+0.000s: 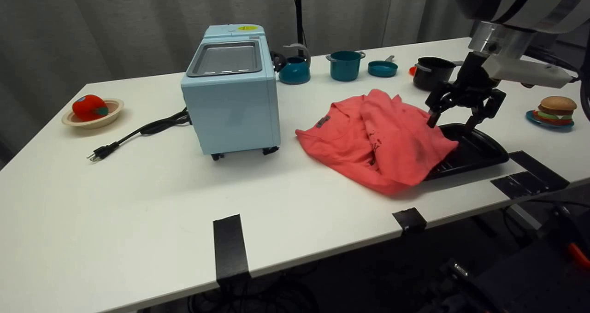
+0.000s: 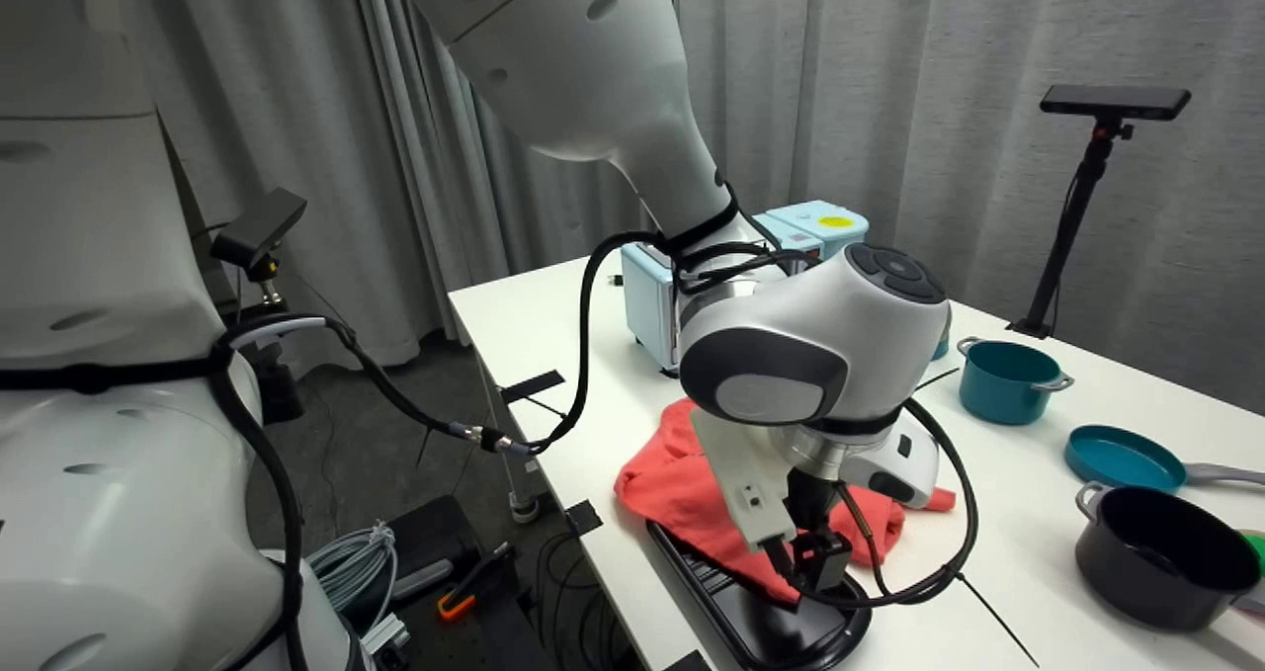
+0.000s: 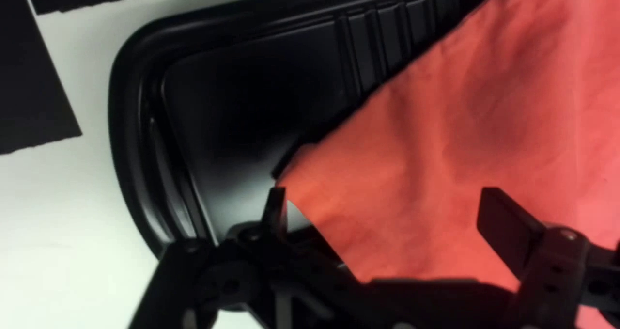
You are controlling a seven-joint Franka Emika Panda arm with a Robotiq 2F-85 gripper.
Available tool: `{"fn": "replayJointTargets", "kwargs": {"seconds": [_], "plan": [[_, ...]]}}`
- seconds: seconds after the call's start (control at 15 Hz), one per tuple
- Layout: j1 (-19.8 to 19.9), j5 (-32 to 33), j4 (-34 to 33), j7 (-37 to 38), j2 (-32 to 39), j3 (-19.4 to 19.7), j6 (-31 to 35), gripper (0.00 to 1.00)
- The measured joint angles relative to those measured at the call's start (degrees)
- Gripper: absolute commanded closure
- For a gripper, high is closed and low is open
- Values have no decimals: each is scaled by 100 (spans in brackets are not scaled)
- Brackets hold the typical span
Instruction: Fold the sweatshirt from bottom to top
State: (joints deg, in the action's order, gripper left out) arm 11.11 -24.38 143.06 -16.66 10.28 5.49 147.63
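Note:
The coral-red sweatshirt [image 1: 392, 147] lies wrinkled and bunched on the white table, with a dark print and a neck label showing. It also shows in an exterior view [image 2: 682, 473], partly hidden by the arm. One corner of it lies over the black ridged tray [image 1: 484, 149], which also shows in the wrist view [image 3: 252, 96]. My gripper [image 1: 451, 122] is open above the tray and the sweatshirt's corner. In the wrist view the open fingers [image 3: 382, 193] straddle the sweatshirt [image 3: 436, 149]; one finger is by the corner's tip, the other over the cloth. Nothing is held.
A light-blue boxy appliance [image 1: 235, 110] stands beside the sweatshirt. A teal pot [image 1: 345, 67], a teal pan [image 1: 382, 68] and a black pot [image 1: 433, 74] stand behind. A toy burger [image 1: 557, 110] sits beyond the tray. Black tape [image 1: 530, 177] marks the table's front edge.

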Motion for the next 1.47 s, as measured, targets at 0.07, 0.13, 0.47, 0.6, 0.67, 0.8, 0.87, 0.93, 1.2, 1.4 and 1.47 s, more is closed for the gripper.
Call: {"fn": "replayJointTargets", "kwargs": {"seconds": [0.07,0.13,0.47,0.6,0.67,0.8,0.87,0.93,1.2,1.4,1.47], "plan": [[0,0,6,-2,73,-9,0,0],[0,0,7,-2,155,-20,0,0],[0,35,6,-2,517,-50,16,27],[0,45,3,-1,628,-48,51,43],[7,55,2,0,667,-41,94,50],[38,61,-11,0,721,-40,120,66],[44,61,-18,-1,724,-44,117,73],[43,61,-25,0,718,-72,111,79],[61,105,-38,0,725,-95,118,100],[65,227,-52,0,718,-94,196,99],[65,275,-51,0,703,-95,241,100]]}}
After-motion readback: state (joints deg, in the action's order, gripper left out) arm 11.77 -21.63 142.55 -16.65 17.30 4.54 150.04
